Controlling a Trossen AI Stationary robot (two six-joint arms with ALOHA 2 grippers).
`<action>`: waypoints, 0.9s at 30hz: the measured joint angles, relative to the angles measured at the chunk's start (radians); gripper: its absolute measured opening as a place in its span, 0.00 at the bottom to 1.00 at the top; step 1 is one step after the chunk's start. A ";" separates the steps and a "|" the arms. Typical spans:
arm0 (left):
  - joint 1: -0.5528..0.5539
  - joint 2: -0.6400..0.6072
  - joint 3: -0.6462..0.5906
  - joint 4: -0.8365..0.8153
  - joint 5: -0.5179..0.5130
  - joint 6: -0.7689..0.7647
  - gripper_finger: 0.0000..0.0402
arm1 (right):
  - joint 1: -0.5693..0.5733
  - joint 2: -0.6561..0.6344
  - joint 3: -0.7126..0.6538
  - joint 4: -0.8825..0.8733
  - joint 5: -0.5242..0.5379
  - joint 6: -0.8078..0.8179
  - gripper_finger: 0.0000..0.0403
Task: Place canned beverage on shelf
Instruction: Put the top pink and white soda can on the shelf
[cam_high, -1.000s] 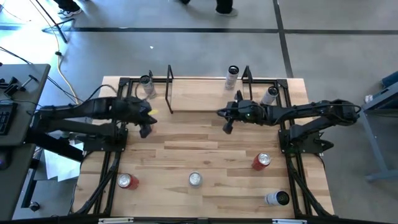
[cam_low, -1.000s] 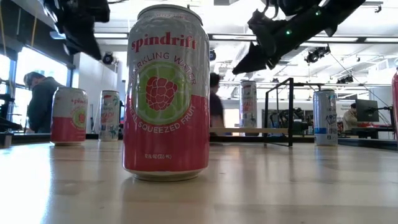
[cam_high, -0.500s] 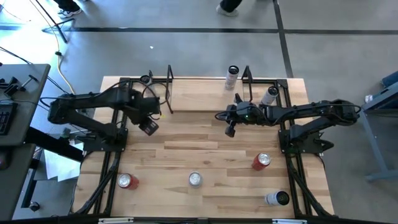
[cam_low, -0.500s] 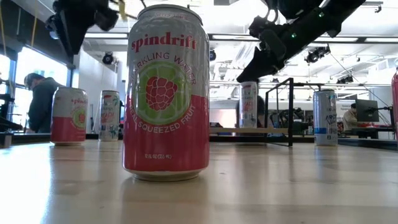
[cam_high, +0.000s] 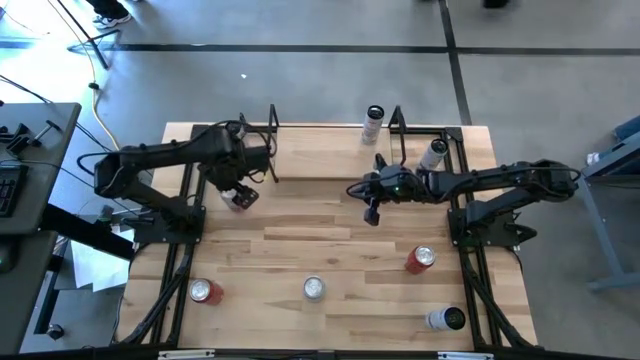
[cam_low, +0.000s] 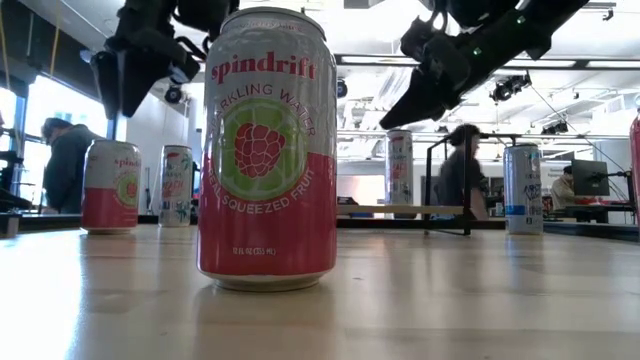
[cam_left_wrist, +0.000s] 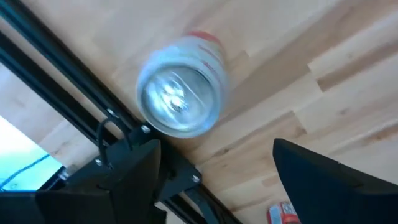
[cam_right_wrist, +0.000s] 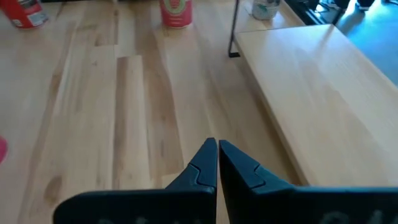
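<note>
The left gripper (cam_high: 240, 196), fingers spread, hangs over a canned beverage (cam_left_wrist: 181, 85) standing just off the left end of the shelf (cam_high: 330, 152), while the right gripper (cam_high: 371, 213), fingers pressed together, hovers just before the shelf's right end.

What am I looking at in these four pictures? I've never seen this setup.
Two dark robot arms work at a wooden table. One picture looks straight down, one sits at tabletop level, and two come from cameras on the wrists. Drink cans stand scattered about; a pink one fills the low view. At the back is a low wooden shelf. The left gripper hangs open above a can near the table's back left corner, holding nothing. The right gripper hovers shut and empty in front of the shelf.
</note>
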 joint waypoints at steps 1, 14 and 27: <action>0.016 -0.003 -0.003 0.004 -0.005 0.008 0.75 | 0.006 0.000 0.000 0.002 0.000 -0.001 0.00; 0.125 -0.066 -0.163 0.158 0.053 0.009 0.75 | 0.041 0.000 0.000 0.002 0.002 -0.003 0.00; 0.172 -0.066 -0.169 0.165 0.004 -0.002 0.75 | 0.041 0.000 0.000 0.002 0.003 -0.003 0.00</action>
